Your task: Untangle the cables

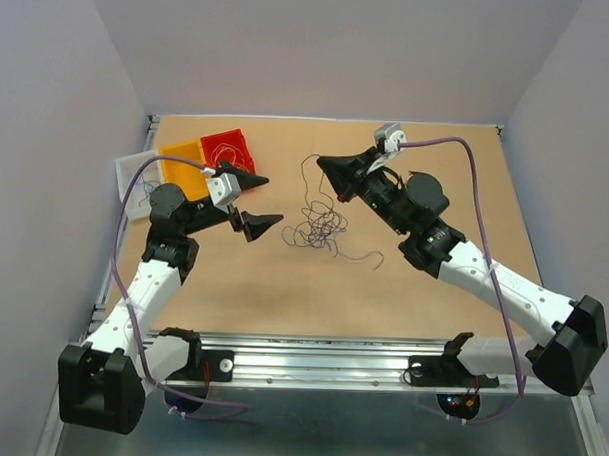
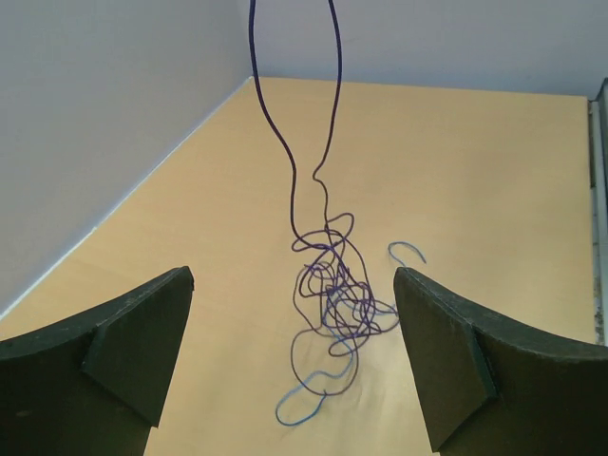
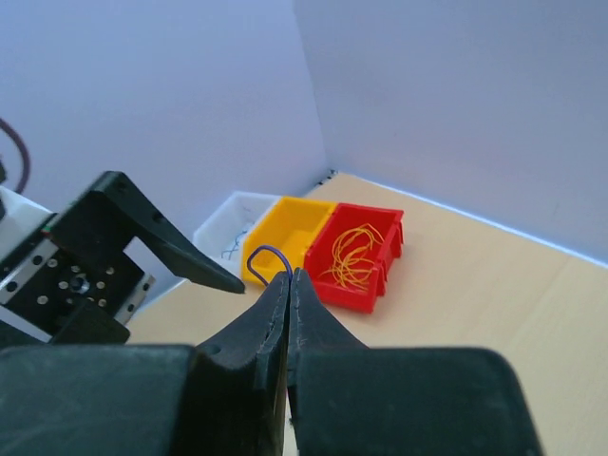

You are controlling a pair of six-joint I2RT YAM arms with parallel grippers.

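Note:
The cables lie as a loose purple and blue tangle near the middle of the table. In the left wrist view the tangle sits ahead between the fingers, with a blue loop nearest. Two purple strands rise from it out of the top of that view. My right gripper hangs above the tangle's far side, shut on a purple cable loop that pokes out of its tips. My left gripper stands open just left of the tangle, holding nothing.
A red bin holding orange-yellow wires stands at the back left, with a yellow bin and a white bin to its left. Lilac arm cords loop beside both arms. Walls close in the table's back and sides.

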